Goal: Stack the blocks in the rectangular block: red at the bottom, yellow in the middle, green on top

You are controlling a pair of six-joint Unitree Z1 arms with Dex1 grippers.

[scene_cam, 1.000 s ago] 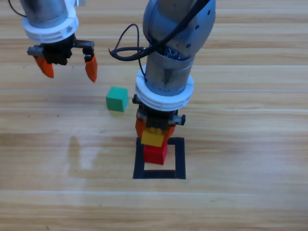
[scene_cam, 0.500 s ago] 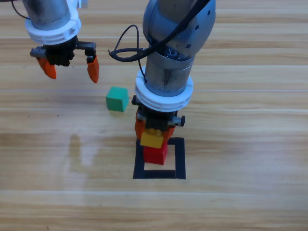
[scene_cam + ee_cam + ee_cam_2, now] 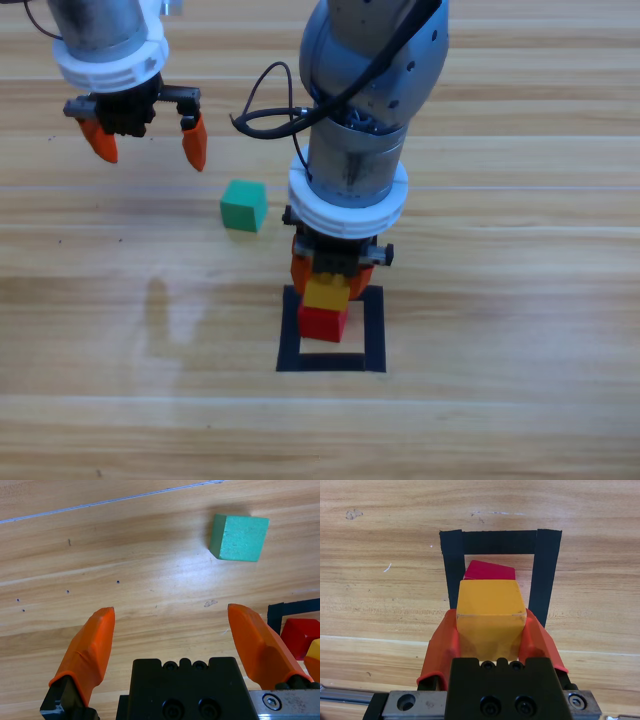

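Yellow (image 3: 326,291) sits clamped between my right gripper's (image 3: 326,283) orange jaws, over the red (image 3: 323,322) cube, which already lies inside the rectangular block (image 3: 374,330) of tape, towards its far side. I grip the cube by its sides so its underside stays free to land flat; whether it touches red yet, I cannot tell. My left gripper (image 3: 148,142) hangs spread wide and empty near green (image 3: 244,205), which waits on the bench (image 3: 500,420) outside the tape.
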